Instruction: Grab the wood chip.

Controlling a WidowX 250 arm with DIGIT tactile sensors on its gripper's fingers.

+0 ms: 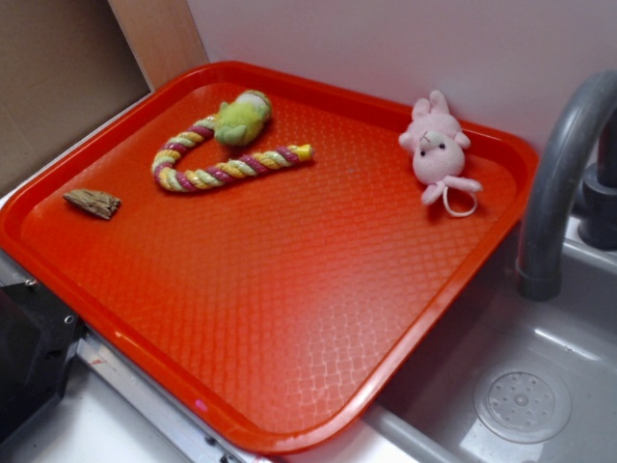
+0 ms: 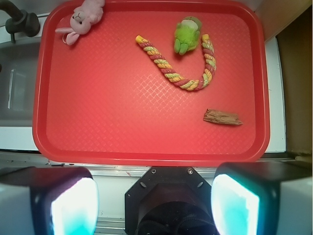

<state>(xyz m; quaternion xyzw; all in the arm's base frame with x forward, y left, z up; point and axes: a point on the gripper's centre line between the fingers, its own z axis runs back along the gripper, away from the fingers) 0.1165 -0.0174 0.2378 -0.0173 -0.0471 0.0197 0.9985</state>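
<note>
The wood chip (image 1: 93, 203) (image 2: 222, 117) is a small jagged brown sliver lying flat on the red tray (image 1: 289, 318) (image 2: 107, 122), near the tray's left edge in the exterior view. In the wrist view my gripper (image 2: 155, 203) is high above the tray's near rim, open wide, with nothing between its two pale fingers (image 2: 73, 208). The chip lies ahead and to the right of the gripper, well apart from it. The gripper does not show in the exterior view.
A braided rope toy (image 1: 227, 166) (image 2: 178, 66) curls beside a green plush (image 1: 243, 118) (image 2: 187, 35). A pink plush rabbit (image 1: 437, 148) (image 2: 80, 19) sits at the tray's far corner. A grey faucet (image 1: 559, 183) and sink (image 1: 525, 400) lie to the right.
</note>
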